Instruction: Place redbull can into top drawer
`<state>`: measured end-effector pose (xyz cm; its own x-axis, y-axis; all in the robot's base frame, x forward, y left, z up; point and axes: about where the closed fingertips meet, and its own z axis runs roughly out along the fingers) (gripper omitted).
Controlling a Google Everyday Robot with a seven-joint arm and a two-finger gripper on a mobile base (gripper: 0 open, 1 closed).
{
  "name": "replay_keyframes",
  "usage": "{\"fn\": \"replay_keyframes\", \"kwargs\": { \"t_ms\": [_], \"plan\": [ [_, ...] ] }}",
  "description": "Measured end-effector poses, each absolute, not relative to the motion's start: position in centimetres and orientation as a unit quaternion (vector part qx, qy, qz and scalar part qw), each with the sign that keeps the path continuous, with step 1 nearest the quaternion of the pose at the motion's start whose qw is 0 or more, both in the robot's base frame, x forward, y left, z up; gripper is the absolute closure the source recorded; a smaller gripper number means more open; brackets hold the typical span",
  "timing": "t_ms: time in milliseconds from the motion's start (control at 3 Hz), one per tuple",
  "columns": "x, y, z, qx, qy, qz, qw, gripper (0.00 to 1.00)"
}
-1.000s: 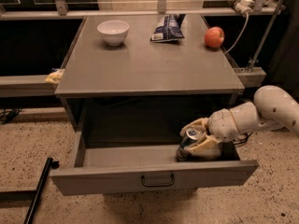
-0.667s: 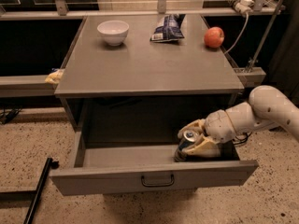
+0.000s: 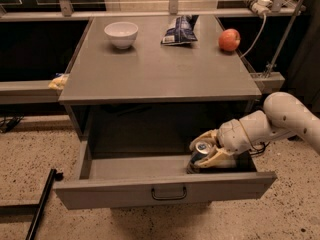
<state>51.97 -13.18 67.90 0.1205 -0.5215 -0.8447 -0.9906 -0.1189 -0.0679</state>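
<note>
Speckled floor surrounds the desk [image 3: 160, 74]; its top drawer [image 3: 110, 194] stands open. Below the desk's front right corner, the hand [image 3: 204, 154] is opening around the redbull can [image 3: 202, 147], low inside, seemingly for release.

no text legible, even on redbull can [image 3: 201, 149] being released by gripper [image 3: 204, 154] in top drawer [image 3: 120, 193]

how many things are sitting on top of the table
3: a white bowl back left, a blue snack bag back centre, a red apple back right. The gripper, opening around the redbull can, is down in the open top drawer; nothing seems hidden.
</note>
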Motion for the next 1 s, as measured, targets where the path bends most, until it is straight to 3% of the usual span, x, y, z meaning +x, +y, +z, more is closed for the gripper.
{"fn": "replay_keyframes", "kwargs": {
  "t_ms": [1000],
  "plan": [
    [51.97,-13.17,67.9,-0.665,0.568,0.342,0.343,0.14]
  ]
}}
